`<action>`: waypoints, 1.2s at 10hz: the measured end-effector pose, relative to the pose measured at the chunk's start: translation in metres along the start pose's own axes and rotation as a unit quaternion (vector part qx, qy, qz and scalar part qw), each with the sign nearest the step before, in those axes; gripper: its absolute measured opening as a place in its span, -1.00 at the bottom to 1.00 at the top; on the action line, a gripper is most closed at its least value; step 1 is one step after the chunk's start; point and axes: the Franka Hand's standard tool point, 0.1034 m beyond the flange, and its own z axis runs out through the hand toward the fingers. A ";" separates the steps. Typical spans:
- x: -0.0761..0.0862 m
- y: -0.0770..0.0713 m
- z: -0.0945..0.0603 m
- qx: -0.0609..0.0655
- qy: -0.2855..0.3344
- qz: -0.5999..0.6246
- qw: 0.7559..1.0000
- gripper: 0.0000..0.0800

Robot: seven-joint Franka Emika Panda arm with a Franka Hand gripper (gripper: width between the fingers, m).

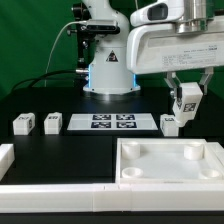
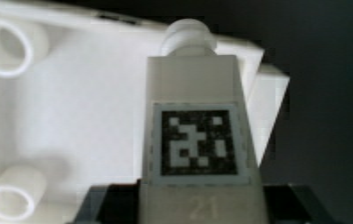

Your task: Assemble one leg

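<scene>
The gripper (image 1: 187,93) pinches the small white plastic leg (image 2: 199,100) by its flat sides; it looks light, hard and slippery.

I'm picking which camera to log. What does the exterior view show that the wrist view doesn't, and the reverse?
Exterior only: three loose legs on the table, the marker board and the arm's base. Wrist only: the tag on the leg, close enough to show its pattern. Both: the leg clamped in the gripper, and the white tray.
</scene>
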 end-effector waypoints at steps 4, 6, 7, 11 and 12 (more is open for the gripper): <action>0.004 0.000 0.000 0.000 0.002 -0.009 1.000 -0.27; 0.005 0.002 0.001 0.000 0.002 -0.010 1.000 -0.27; 0.015 0.008 0.003 0.000 0.006 -0.014 1.000 -0.27; 0.057 0.011 -0.002 0.001 0.039 -0.012 0.999 -0.27; 0.055 0.011 0.000 0.000 0.043 -0.012 0.999 -0.27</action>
